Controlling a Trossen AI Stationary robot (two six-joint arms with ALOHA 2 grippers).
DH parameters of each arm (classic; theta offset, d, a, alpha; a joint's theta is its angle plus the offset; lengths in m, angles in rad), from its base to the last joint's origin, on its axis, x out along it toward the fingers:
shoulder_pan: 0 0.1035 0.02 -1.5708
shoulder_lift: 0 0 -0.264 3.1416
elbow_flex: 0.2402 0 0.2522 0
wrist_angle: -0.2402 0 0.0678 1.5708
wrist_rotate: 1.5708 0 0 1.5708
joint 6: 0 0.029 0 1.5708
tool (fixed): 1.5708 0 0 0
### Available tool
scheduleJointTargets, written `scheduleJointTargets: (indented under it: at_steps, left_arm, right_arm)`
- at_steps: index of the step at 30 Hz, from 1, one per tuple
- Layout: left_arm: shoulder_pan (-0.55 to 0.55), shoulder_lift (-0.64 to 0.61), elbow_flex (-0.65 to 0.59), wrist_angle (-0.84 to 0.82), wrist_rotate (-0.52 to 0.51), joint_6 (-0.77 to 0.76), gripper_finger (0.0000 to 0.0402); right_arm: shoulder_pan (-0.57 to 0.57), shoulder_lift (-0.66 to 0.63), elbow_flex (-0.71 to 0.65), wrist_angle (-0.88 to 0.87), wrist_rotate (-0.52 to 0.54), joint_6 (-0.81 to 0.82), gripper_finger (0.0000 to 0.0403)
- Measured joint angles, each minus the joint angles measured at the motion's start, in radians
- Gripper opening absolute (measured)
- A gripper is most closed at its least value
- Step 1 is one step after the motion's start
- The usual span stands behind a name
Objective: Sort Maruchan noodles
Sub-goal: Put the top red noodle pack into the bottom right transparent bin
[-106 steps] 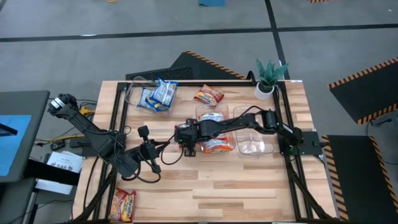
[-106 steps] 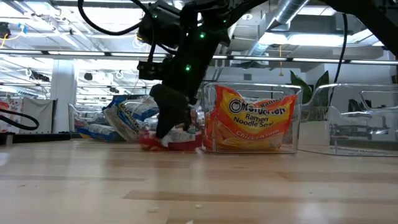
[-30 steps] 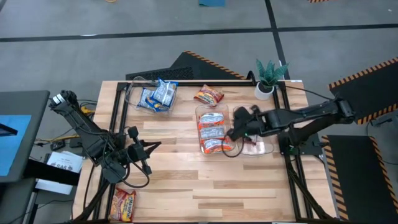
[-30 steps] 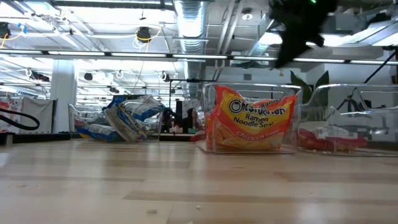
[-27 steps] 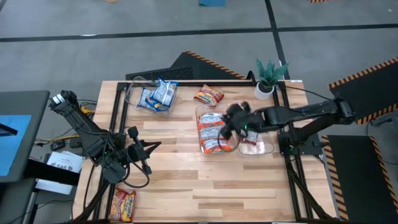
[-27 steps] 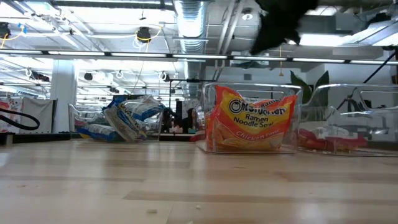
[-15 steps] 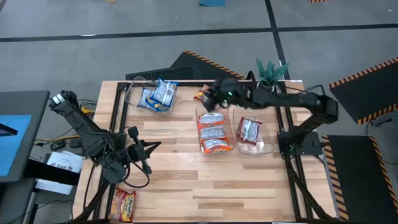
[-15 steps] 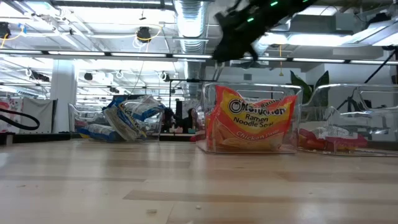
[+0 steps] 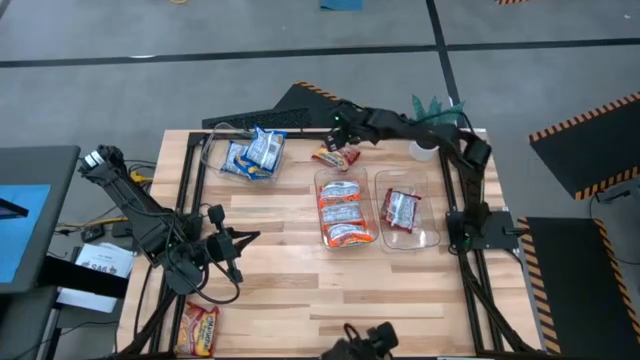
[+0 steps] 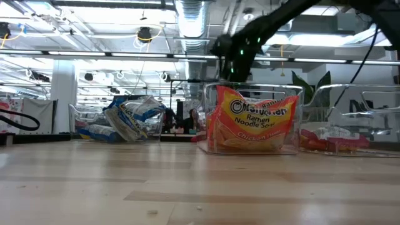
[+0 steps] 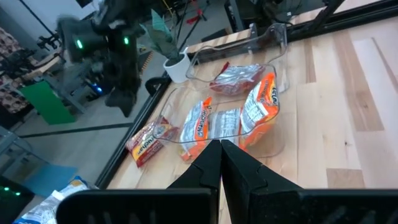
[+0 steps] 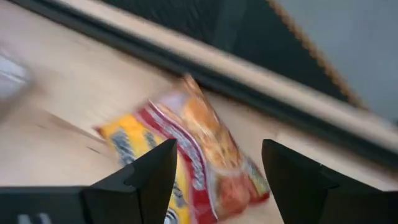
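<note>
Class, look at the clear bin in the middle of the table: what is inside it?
The middle bin holds orange-and-white noodle packets, at least three, packed together. Whether more lie beneath them, and the bin's floor, cannot be seen.

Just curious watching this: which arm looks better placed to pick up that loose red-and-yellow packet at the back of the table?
The right. Its gripper hangs above that packet, jaws open; the left gripper sits shut, far off.
</note>
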Motion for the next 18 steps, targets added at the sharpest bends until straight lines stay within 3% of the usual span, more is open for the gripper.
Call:
scheduleJointTargets:
  at_steps: [7,18]
  left_arm:
    - [0.000,0.000,0.000,0.001,0.000,-0.005,0.0000]
    - [0.001,0.000,0.000,0.003,-0.001,-0.005,0.0000]
  right_arm:
    - [-0.064,0.121,0.000,-0.001,-0.144,0.081,0.0260]
    - [-0.064,0.179,0.004,0.038,-0.155,0.110,0.0260]
